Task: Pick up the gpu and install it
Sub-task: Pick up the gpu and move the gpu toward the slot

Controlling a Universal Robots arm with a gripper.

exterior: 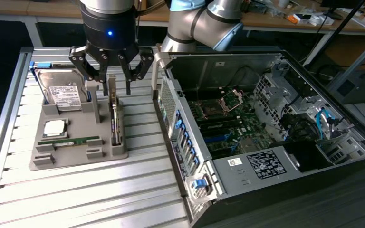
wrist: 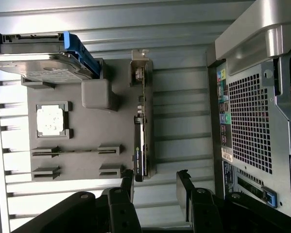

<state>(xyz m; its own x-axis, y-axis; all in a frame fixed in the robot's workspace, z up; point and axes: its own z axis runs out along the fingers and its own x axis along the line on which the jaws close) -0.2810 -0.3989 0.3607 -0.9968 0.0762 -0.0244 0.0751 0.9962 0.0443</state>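
Note:
The gpu (exterior: 114, 114) is a thin dark card with a silver end bracket. It stands on its edge in a slot along the side of the grey holder tray (exterior: 74, 159) that faces the computer case. My gripper (exterior: 113, 85) hangs above the card's nearer part, open, with nothing held. In the wrist view the gpu (wrist: 139, 131) runs away from my gripper (wrist: 155, 182). Its near end sits inside the gap between the fingers, much closer to one fingertip (wrist: 127, 179) than to the other.
The tray also holds a silver hard drive (exterior: 63, 92), a square processor (exterior: 54, 127) and a slim green memory stick (exterior: 68, 141). The open computer case (exterior: 309, 156) lies at the exterior view's right with its motherboard (exterior: 233, 123) exposed. A slatted metal table (exterior: 93, 199) lies under everything.

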